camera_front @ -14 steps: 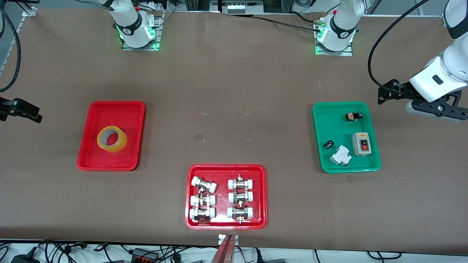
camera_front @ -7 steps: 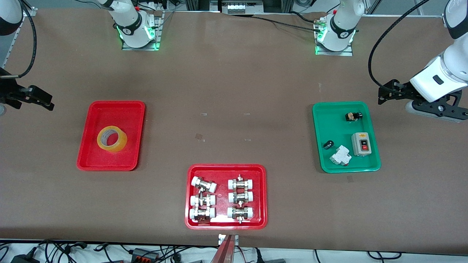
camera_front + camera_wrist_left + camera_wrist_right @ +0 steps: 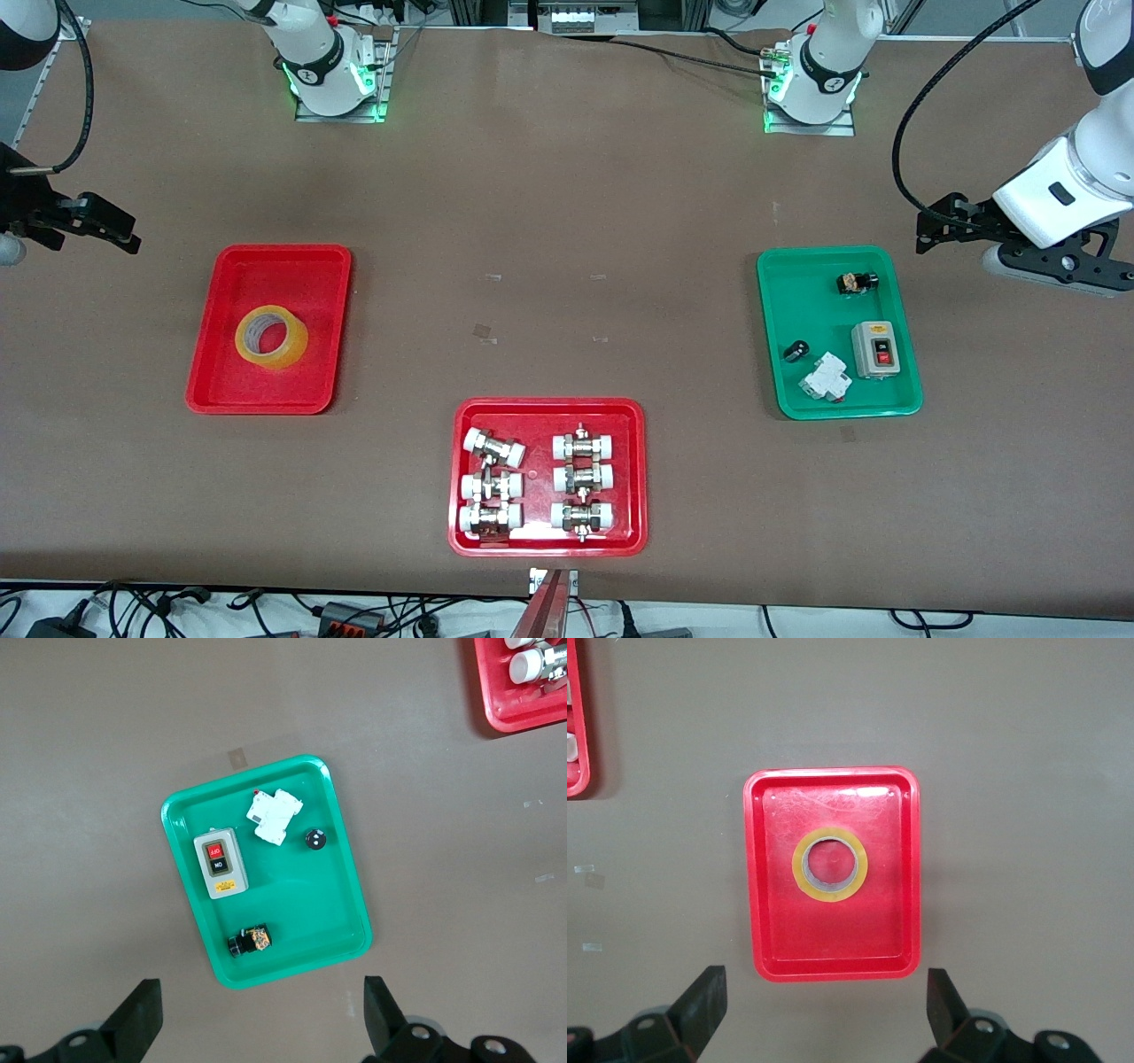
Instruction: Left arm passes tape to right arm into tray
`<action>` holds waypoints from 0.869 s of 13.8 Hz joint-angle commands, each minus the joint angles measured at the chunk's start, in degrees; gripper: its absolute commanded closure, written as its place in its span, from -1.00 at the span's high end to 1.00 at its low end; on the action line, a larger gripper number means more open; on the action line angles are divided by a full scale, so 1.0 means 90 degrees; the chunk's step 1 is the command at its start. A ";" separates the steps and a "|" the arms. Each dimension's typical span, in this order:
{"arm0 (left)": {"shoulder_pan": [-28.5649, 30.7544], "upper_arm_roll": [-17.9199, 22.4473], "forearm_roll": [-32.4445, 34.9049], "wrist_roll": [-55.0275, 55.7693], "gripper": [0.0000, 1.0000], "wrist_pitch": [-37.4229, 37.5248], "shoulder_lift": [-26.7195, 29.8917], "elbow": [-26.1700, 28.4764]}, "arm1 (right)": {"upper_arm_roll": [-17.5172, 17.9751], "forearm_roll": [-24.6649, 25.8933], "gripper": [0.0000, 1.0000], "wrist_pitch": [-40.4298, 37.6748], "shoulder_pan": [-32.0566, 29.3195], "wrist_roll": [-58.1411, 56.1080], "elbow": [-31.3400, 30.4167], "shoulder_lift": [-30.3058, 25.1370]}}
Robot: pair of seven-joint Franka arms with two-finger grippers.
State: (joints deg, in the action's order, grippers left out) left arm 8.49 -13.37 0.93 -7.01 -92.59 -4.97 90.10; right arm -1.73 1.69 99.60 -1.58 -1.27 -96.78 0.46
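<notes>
3 trays: plain red tray (image 3: pixel 221 390) with 1 tape (image 3: pixel 271 338) lying flat in it, red fittings tray (image 3: pixel 461 532) with 6 fittings, green tray (image 3: pixel 771 292) with 4 parts. Left gripper (image 3: pixel 261 1023) and right gripper (image 3: pixel 824 1014) both up, fingers apart, empty; right arm mostly cut off.

Brown table (image 3: pixel 567 204), tangled cables (image 3: pixel 354 613) along its near edge

Brown table (image 3: pixel 567 195) carries three trays: plain red tray (image 3: pixel 232 390); fittings tray (image 3: pixel 547 414); green tray (image 3: pixel 788 292).
</notes>
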 commanded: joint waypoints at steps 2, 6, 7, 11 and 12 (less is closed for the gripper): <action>0.0014 -0.0009 0.0043 -0.0051 1.00 -0.0005 -0.0014 -0.0069 | -0.0042 -0.0100 1.00 -0.0042 -0.0001 -0.0122 -0.0145 -0.0158; 0.0023 -0.0009 0.0034 -0.0060 1.00 -0.0005 -0.0014 -0.0079 | -0.0061 -0.0130 1.00 -0.0071 -0.0040 -0.0113 -0.0145 -0.0168; 0.0014 -0.0009 0.0034 -0.0061 1.00 -0.0015 -0.0014 -0.0079 | -0.0061 -0.0120 1.00 -0.0071 -0.0030 -0.0113 -0.0145 -0.0207; 0.0014 -0.0009 0.0034 -0.0061 1.00 -0.0064 -0.0014 -0.0079 | -0.0042 -0.0071 1.00 -0.0081 -0.0030 -0.0132 -0.0155 -0.0266; 0.0014 -0.0009 0.0034 -0.0070 1.00 -0.0054 -0.0014 -0.0079 | -0.0042 -0.0061 1.00 -0.0148 -0.0030 -0.0132 -0.0155 -0.0285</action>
State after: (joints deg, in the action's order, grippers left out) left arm 8.49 -13.37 0.93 -7.02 -93.12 -4.98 90.10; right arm -2.14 1.65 99.14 -1.67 -1.29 -96.81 -0.27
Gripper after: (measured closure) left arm 0.000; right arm 0.000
